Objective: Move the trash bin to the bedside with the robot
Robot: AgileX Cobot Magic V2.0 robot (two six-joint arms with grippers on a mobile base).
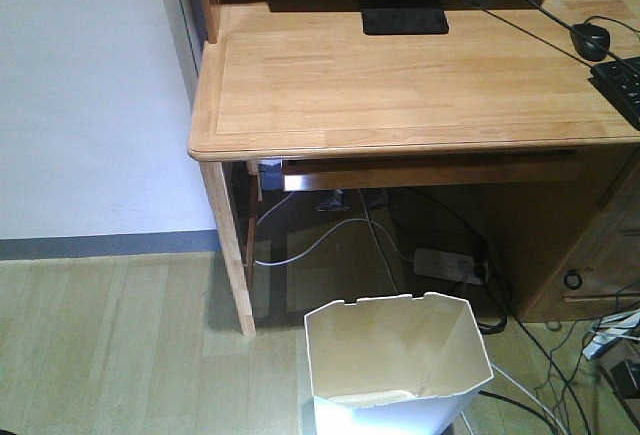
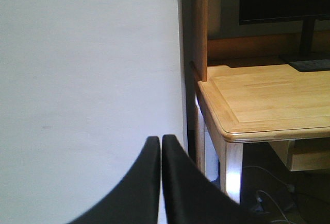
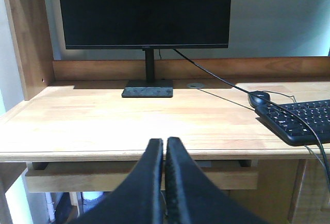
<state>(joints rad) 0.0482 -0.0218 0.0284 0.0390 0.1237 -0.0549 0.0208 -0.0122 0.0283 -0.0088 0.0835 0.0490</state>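
Note:
The white trash bin (image 1: 396,360) stands on the wood floor at the bottom of the front view, to the right of the desk's left leg, its angular notched rim open upward and its inside bare. Neither arm shows in that view. My left gripper (image 2: 161,140) is shut with nothing between its black fingers, facing the white wall beside the desk corner. My right gripper (image 3: 165,142) is also shut and empty, pointing at the desk's front edge below the monitor. The bedside is out of view.
A light wooden desk (image 1: 400,75) carries a monitor (image 3: 144,10) on a black stand, a mouse (image 1: 590,40) and a keyboard (image 3: 304,121). Under it lie a power strip (image 1: 447,263) and loose cables. A white wall (image 2: 87,80) lies to the left.

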